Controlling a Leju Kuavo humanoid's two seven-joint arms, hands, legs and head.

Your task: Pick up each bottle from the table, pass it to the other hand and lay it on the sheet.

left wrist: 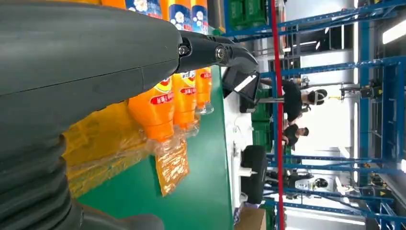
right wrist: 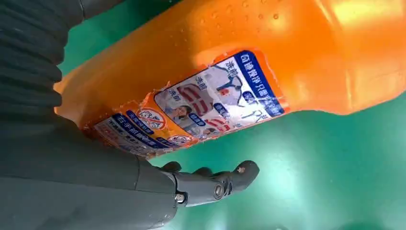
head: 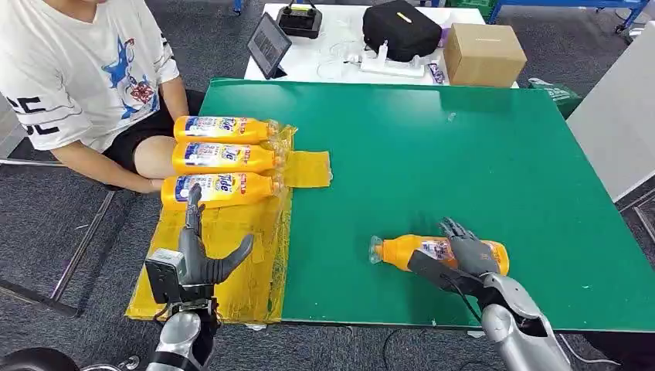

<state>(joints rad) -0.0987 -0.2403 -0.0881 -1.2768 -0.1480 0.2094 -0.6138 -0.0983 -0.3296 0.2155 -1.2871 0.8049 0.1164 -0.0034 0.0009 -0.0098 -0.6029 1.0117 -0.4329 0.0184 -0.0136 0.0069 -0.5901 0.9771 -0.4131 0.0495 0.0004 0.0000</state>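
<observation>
Detergent bottles (head: 220, 158), three of them, orange with blue-and-white labels, lie side by side on the yellow plastic sheet (head: 232, 263) that covers the left edge of the green tabletop (head: 463, 139), their caps pointing toward the middle of the table. A fourth orange bottle (head: 409, 251) lies on its side near the front edge, right of centre, cap pointing left. The right hand (head: 467, 251) is down over its body, dark fingers (head: 456, 229) draped across the far side and the thumb on the near side; whether they actually squeeze it I cannot tell, and the bottle rests on the green surface. Over the sheet's front part the left hand (head: 202, 255) hovers with nothing in it, fingers pointing toward the nearest laid bottle and thumb splayed out to the side. A person in a white printed T-shirt (head: 81, 69) sits just off the table's far left corner. Beyond the far edge stands a white table with a tablet (head: 269, 44), a black bag (head: 402, 29) and a cardboard box (head: 484, 52).
</observation>
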